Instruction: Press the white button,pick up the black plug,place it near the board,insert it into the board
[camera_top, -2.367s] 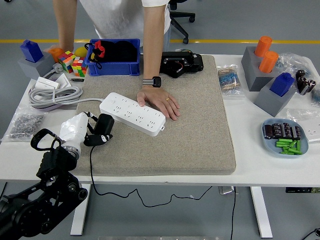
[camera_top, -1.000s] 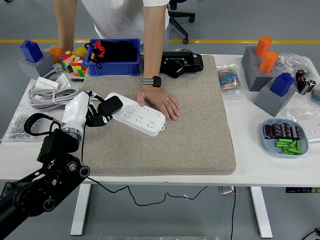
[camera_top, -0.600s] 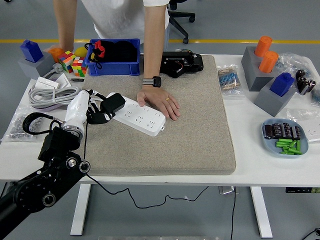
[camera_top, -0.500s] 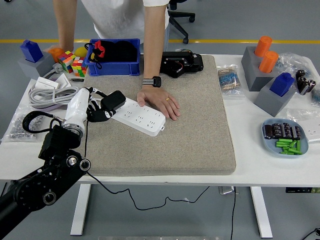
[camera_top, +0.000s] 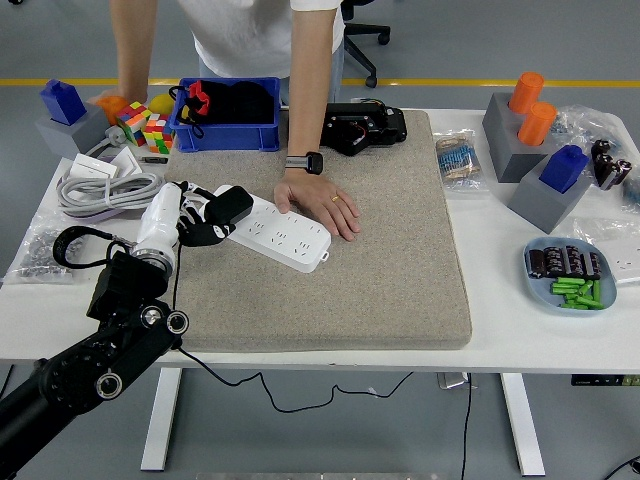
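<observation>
The white power strip (camera_top: 280, 234) lies slanted on the grey mat (camera_top: 400, 260). My left hand (camera_top: 195, 222) is shut on the black plug (camera_top: 229, 207), which sits over the strip's left end. I cannot tell whether its pins are in a socket. The plug's black cable (camera_top: 182, 330) hangs down over the table's front edge. A person's hand (camera_top: 318, 203) presses flat on the strip's far side, holding it. My right arm is out of view.
Behind the mat stand a blue bin (camera_top: 226, 113), a black device (camera_top: 362, 127) and colour cubes (camera_top: 146, 128). A coiled grey cable (camera_top: 105, 190) lies at the left. Grey blocks with orange and blue pieces (camera_top: 540, 140) and a tray of parts (camera_top: 572, 272) are at the right.
My left hand carried the black plug up and right from the mat's left front to the strip's left end. In the last half second it barely shifted. The person's hand stayed put.
</observation>
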